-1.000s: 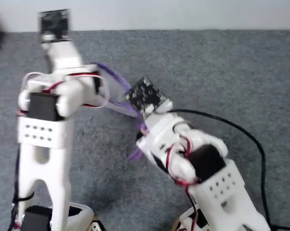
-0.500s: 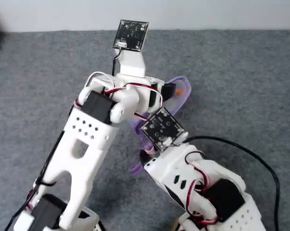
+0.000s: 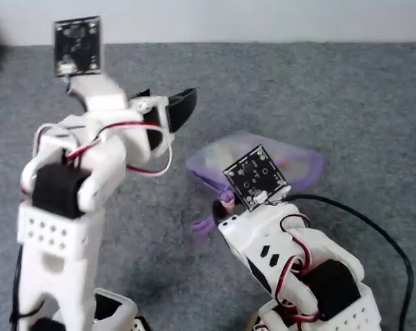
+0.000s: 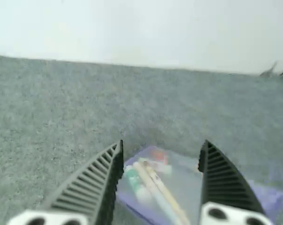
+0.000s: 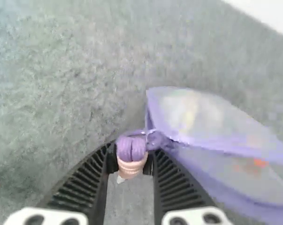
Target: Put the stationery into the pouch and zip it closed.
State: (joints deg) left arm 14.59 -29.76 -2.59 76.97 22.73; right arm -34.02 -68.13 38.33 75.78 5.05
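A translucent purple pouch (image 3: 290, 160) hangs over the grey carpet with pens (image 4: 148, 180) and other stationery inside it. My right gripper (image 3: 225, 205) sits at the pouch's near-left corner. In the right wrist view this gripper (image 5: 132, 154) is shut on the purple zipper pull (image 5: 130, 149), with the pouch (image 5: 211, 126) stretching away beyond it. My left gripper (image 3: 167, 98) is raised to the left of the pouch and stands open. In the left wrist view its open fingers (image 4: 99, 183) frame the pouch (image 4: 179, 187) below, without touching it.
Grey carpet (image 3: 359, 89) covers the whole work area, with a pale wall along the far edge. A black cable (image 3: 373, 224) runs from the right arm across the carpet at the right. Both arm bases stand at the near edge.
The left arm swung over the pouch half a second ago, then drew back left and up with its gripper open. The pouch now hangs from the right gripper. The right gripper keeps its hold.
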